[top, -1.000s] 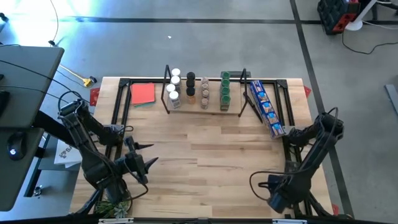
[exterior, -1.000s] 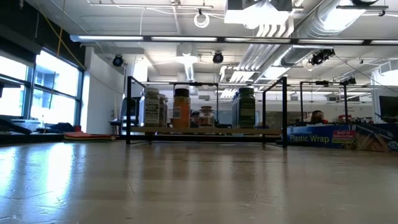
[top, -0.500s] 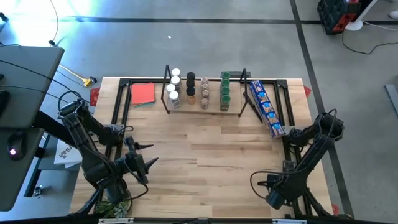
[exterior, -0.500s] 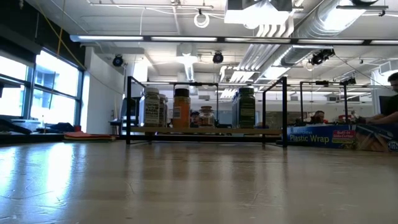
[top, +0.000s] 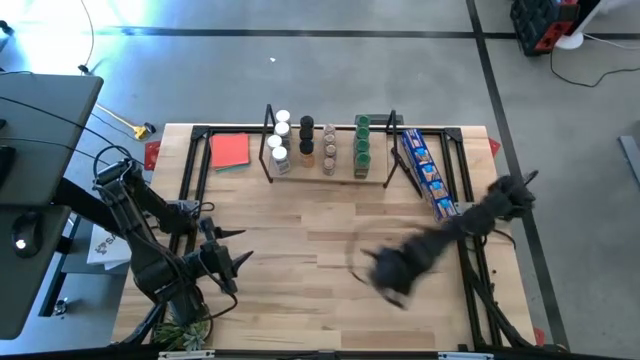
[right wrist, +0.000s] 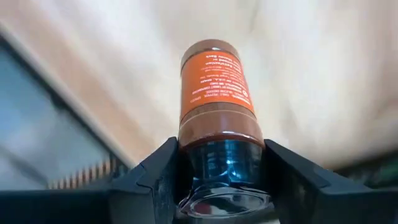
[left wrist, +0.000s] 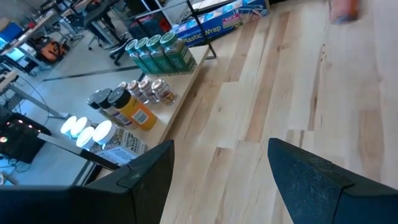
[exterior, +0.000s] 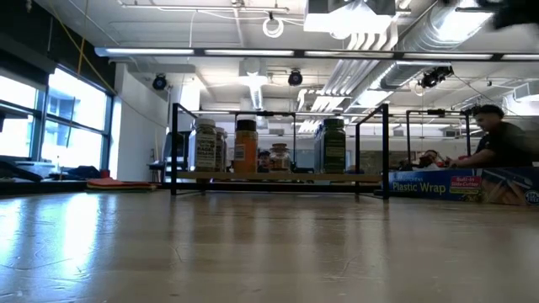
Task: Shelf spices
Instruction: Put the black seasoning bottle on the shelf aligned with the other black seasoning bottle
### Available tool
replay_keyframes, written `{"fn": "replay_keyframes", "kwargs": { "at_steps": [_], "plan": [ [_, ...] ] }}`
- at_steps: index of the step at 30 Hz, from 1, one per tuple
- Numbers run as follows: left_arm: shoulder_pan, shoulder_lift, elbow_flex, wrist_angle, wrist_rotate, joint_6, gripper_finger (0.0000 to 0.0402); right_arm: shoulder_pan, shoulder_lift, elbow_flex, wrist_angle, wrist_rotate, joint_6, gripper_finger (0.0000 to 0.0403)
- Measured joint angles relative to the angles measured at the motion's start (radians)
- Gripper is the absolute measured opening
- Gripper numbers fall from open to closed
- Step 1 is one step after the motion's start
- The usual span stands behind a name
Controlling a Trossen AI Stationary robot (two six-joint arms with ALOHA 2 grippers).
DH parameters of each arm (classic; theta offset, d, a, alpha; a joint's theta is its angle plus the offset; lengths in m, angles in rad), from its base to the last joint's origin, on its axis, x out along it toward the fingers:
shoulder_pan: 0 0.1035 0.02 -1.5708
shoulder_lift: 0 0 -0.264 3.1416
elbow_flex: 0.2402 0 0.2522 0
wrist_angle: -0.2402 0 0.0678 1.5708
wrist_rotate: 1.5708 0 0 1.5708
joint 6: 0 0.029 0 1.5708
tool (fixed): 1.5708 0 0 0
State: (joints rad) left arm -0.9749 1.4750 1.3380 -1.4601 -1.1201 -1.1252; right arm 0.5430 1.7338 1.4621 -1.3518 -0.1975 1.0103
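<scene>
The shelf [top: 328, 178], a light board between black end frames, stands at the table's far edge. On it stand four rows of spice jars [top: 306, 141], with white, black, brown and green caps; they also show in the low view [exterior: 246, 146]. My right gripper [top: 388, 272] hangs blurred over the table's middle, right of centre, shut on an orange-labelled spice jar [right wrist: 214, 81]. My left gripper [left wrist: 217, 180] is open above the near left part of the table [top: 232, 262] and holds nothing. My right gripper pinches the orange-labelled jar by its dark glossy end [right wrist: 224, 158], the end nearest the wrist, between its two fingers [right wrist: 158, 165]. The jar lies along the fingers and sticks out past their tips, lifted clear of the table.
A long blue printed package [top: 425, 172] lies right of the shelf, and a red-orange card [top: 230, 150] lies left of it. Black frame rails run along the table's left and right sides. A seated person [exterior: 497, 139] shows in the room beyond.
My right arm has swung fast from the table's near right corner toward its middle, up and leftward, and shows as a blur. A person has come into the low view at the right, behind the table. The left arm has kept still.
</scene>
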Motion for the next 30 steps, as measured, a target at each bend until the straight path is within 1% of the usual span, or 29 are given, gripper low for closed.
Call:
{"fn": "replay_keyframes", "kwargs": {
  "at_steps": [3, 6, 8, 10, 13, 15, 18, 21, 23, 24, 28, 30],
  "plan": [
    [-0.006, -0.002, 0.000, -0.005, 0.012, -0.005, 0.0255, -0.160, 0.112, 0.204, -0.077, 0.089, -0.178, 0.0185],
    [-0.015, -0.004, 0.000, -0.014, 0.022, -0.029, 0.0255, -0.283, 0.273, 0.409, -0.158, 0.094, -0.359, 0.0185],
    [-0.022, -0.003, 0.000, -0.014, 0.029, -0.035, 0.0255, -0.337, 0.386, 0.533, -0.194, 0.096, -0.476, 0.0185],
    [-0.030, -0.003, 0.000, -0.019, 0.031, -0.047, 0.0255, -0.377, 0.487, 0.652, -0.204, 0.095, -0.560, 0.0185],
    [-0.039, -0.003, 0.000, -0.018, 0.035, -0.055, 0.0255, -0.424, 0.613, 0.815, -0.212, 0.126, -0.634, 0.0185],
    [-0.047, -0.003, 0.000, -0.019, 0.035, -0.060, 0.0255, -0.448, 0.679, 0.894, -0.214, 0.149, -0.664, 0.0185],
    [-0.054, -0.003, 0.000, -0.018, 0.035, -0.071, 0.0255, -0.480, 0.679, 0.841, -0.119, 0.137, -0.674, 0.0185],
    [-0.056, -0.003, 0.000, -0.017, 0.033, -0.072, 0.0255, -0.497, 0.672, 0.816, -0.105, 0.146, -0.672, 0.0185],
    [-0.056, -0.003, 0.000, -0.017, 0.032, -0.076, 0.0255, -0.497, 0.672, 0.818, -0.079, 0.193, -0.672, 0.0189],
    [-0.056, -0.003, 0.000, -0.017, 0.031, -0.076, 0.0255, -0.497, 0.672, 0.822, -0.064, 0.211, -0.672, 0.0203],
    [-0.056, -0.003, 0.000, -0.017, 0.030, -0.077, 0.0255, -0.497, 0.679, 0.863, -0.023, 0.257, -0.675, 0.0284],
    [-0.056, -0.003, 0.000, -0.012, 0.031, -0.079, 0.0255, -0.497, 0.679, 0.892, -0.021, 0.277, -0.676, 0.0309]
  ]
}}
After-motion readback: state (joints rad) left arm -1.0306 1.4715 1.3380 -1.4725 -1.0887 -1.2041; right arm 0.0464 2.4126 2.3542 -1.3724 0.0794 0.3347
